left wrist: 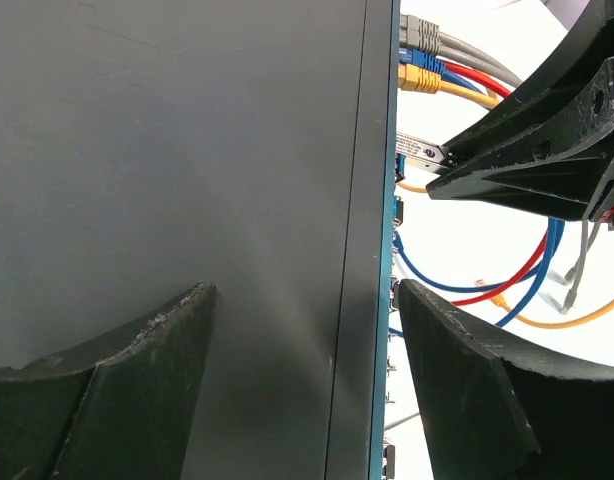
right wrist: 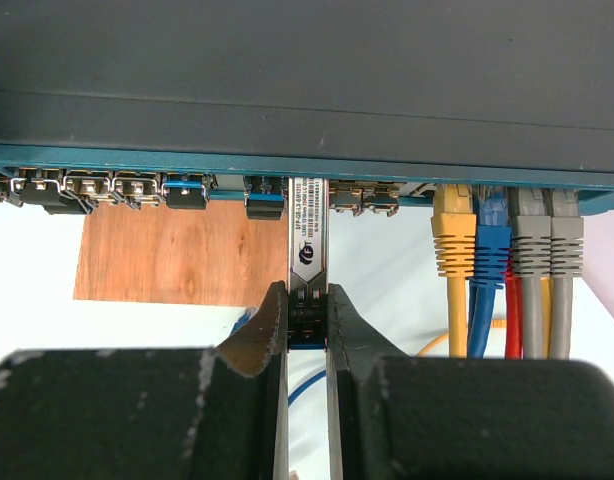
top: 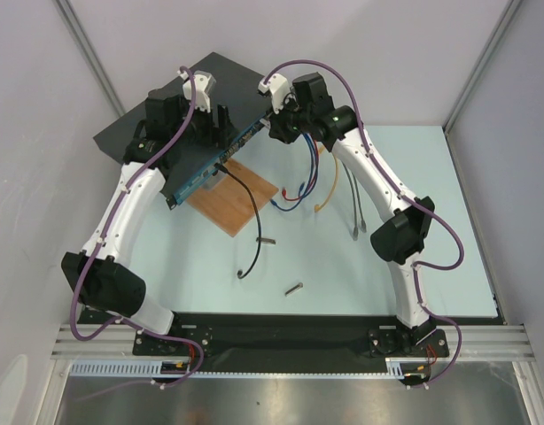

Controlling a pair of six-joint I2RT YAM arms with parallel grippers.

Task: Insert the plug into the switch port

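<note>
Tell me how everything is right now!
Switch, some ports filled, others free.
Plug, nose at a port, mostly sticking out.
Right fingers, shut on plug.
Left fingers, open over the switch's front edge.
Several cables, plugged in.

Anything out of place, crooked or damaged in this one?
Nothing is damaged or spilled. The switch lies diagonally at the far left of the table, its front edge over a wooden board. A small metal piece lies loose nearer the arms. The plug held by the right gripper looks square to its port.
</note>
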